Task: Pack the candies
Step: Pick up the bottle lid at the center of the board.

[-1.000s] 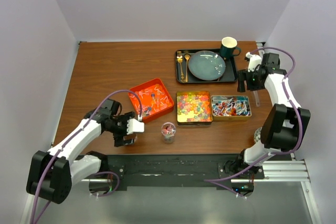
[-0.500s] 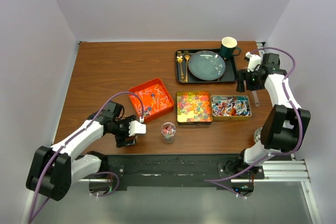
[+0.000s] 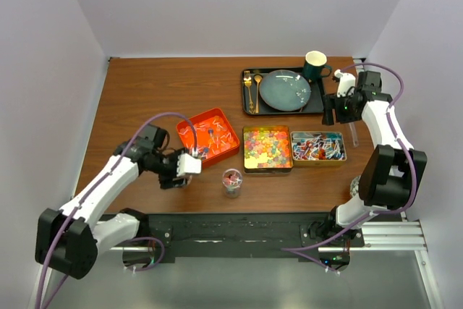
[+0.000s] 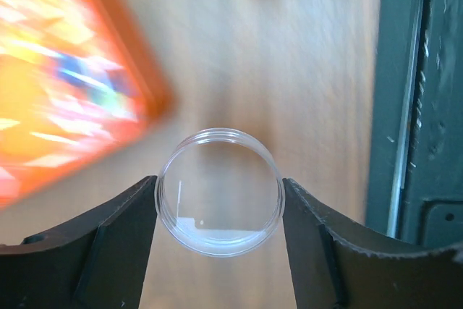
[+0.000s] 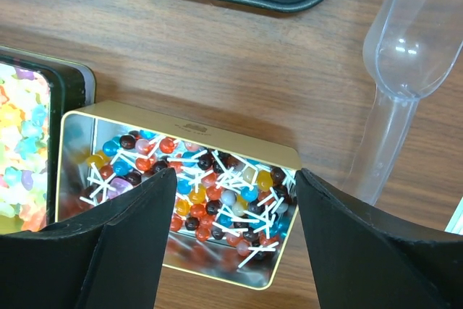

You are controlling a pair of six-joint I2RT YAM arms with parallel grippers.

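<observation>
Over the table, only the wrist view shows left pincer gripping clear jar.

Left claw clamped, right claw spread

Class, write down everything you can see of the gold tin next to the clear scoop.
The gold tin is a shallow, open rectangular box of shiny metal with rounded corners. It sits flat on the wooden table, holding small round lollipops, red, blue, orange and dark, on white sticks. A dark tin of sweets lies close on one side; a clear scoop lies apart on the other.
</observation>
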